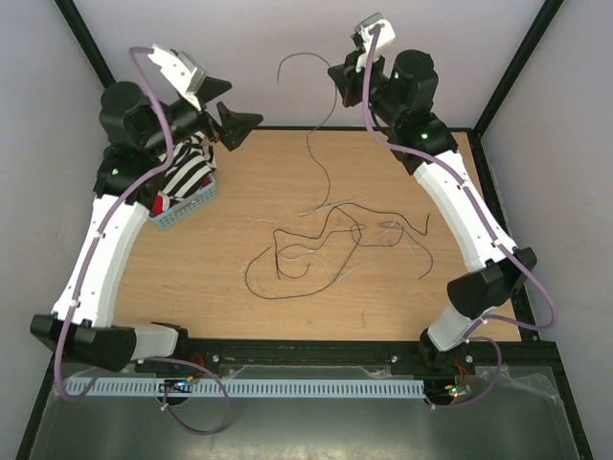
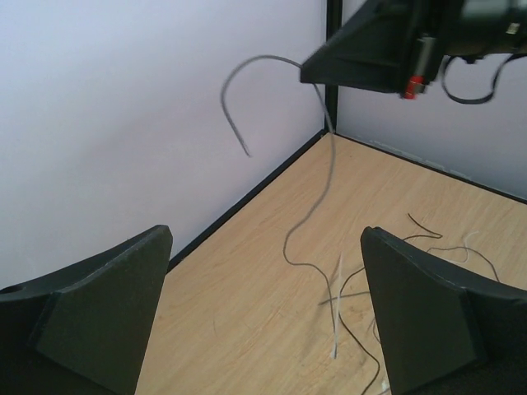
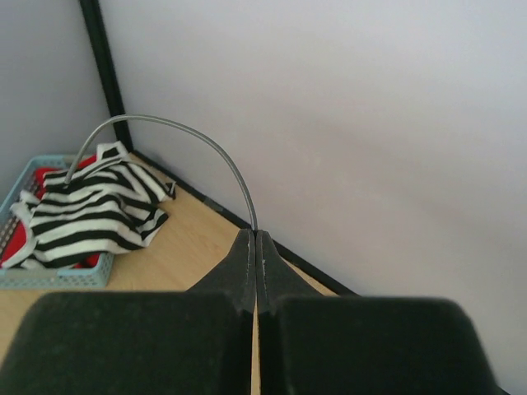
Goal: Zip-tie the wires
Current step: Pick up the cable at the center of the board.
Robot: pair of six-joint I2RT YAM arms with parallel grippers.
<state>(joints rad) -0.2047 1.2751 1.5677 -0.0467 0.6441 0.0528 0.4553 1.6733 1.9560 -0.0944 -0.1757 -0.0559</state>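
Observation:
A loose tangle of thin dark and pale wires lies on the middle of the wooden table. My right gripper is raised at the back and shut on one grey wire. That wire arcs out above the fingertips and hangs down to the tangle. My left gripper is open and empty, raised at the back left, its fingers wide apart and facing the hanging wire. A pale strand lies on the table far below its fingers.
A blue basket holding a black-and-white striped cloth stands at the table's back left, under the left arm. It also shows in the right wrist view. White walls and black frame posts enclose the table.

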